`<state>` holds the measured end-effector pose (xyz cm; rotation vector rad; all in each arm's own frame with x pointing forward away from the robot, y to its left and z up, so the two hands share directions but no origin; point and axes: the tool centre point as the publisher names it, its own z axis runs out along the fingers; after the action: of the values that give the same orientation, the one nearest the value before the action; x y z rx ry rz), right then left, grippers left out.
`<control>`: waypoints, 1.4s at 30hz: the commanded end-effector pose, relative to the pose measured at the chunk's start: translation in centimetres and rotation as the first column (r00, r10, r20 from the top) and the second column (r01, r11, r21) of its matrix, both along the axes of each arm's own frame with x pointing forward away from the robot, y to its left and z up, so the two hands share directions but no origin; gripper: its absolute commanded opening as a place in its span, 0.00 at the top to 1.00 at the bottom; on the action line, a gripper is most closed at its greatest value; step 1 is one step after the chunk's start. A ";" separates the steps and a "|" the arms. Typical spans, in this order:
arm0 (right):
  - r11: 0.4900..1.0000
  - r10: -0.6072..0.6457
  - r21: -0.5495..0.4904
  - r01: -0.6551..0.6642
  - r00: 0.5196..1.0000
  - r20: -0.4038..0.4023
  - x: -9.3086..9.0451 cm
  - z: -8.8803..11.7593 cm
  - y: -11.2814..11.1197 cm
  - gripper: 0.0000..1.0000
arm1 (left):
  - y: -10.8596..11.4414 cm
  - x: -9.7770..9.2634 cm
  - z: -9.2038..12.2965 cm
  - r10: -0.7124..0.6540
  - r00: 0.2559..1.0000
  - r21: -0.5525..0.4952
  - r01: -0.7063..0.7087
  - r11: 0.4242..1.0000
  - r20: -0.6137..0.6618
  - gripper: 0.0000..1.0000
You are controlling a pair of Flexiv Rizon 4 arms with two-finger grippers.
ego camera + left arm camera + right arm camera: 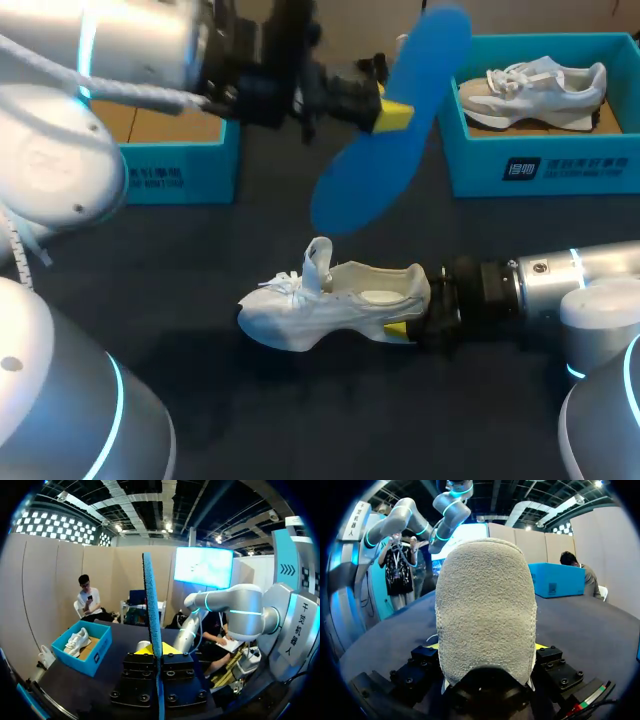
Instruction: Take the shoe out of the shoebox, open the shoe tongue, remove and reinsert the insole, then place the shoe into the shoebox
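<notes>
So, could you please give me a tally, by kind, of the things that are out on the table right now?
White lace-up shoes: 2
Teal cardboard shoeboxes: 2
Blue flat insole: 1
Total: 5

Left gripper [392, 113] raised, right gripper [412, 318] low, both clamped

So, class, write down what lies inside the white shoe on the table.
In the white shoe only a pale inner floor shows through the opening; the blue insole is out, held aloft by the left gripper. The toe end is hidden under the tongue and laces.
</notes>
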<state>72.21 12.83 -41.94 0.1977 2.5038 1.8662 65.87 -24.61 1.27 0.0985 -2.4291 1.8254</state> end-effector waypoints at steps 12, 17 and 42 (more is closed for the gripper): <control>1.000 0.001 -0.006 -0.001 1.000 -0.003 0.0 0.0 0.1 1.00 | 4.4 -0.7 0.7 -0.020 1.000 -0.066 0.019 0.998 -0.008 1.00; 1.000 0.001 -0.006 -0.001 1.000 -0.003 0.0 0.0 0.1 1.00 | 5.7 -1.9 2.2 -0.018 0.997 -0.137 0.008 0.991 -0.076 1.00; 1.000 0.001 -0.006 -0.001 1.000 -0.003 0.0 0.0 0.1 1.00 | 7.0 -6.3 6.5 -0.015 0.995 -0.200 -0.005 0.980 -0.098 1.00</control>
<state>72.21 12.83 -41.94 0.1976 2.5039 1.8662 60.71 -18.62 7.38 0.1435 -2.1604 1.9901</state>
